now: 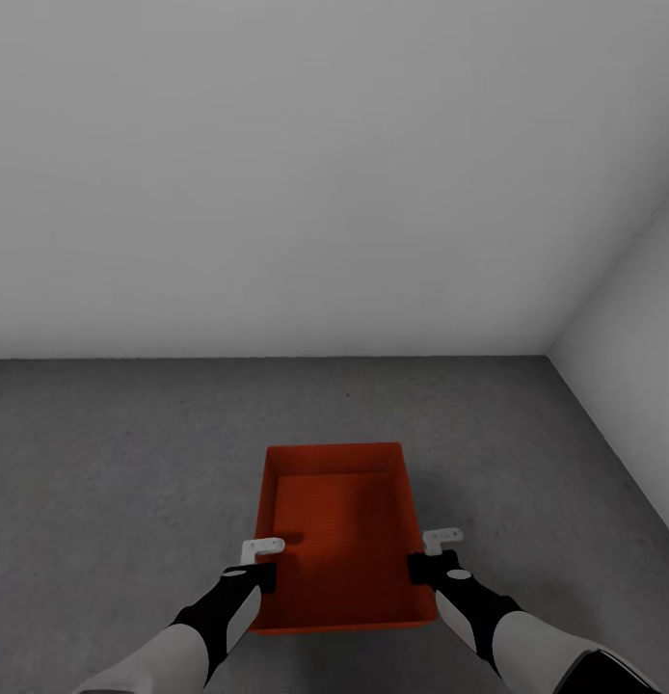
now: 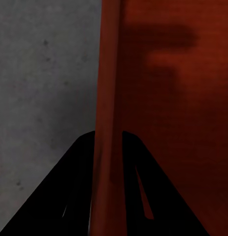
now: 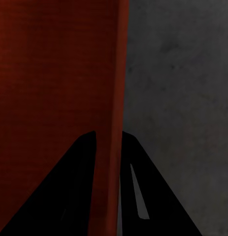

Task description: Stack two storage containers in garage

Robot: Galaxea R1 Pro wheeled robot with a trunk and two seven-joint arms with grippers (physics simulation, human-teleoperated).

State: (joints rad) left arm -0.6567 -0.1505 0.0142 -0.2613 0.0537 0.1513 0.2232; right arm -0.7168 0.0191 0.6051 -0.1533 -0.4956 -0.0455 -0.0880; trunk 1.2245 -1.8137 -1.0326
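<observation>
Storage container (image 1: 339, 530) over grey floor (image 1: 132, 463); left gripper (image 1: 260, 569) clamping its left wall, right gripper (image 1: 426, 562) clamping its right wall

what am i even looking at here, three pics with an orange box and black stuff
It is a simulated two-armed robot. The big picture comes from a camera on its head, looking down over both arms. The other two come from cameras near each gripper, looking along its black fingers. The orange-red storage container, an open tray, is held by both sides: the left gripper pinches one side wall, the right gripper the opposite wall. Below lies a dark grey concrete floor, with pale grey walls behind. Whether the tray touches the floor is unclear.
</observation>
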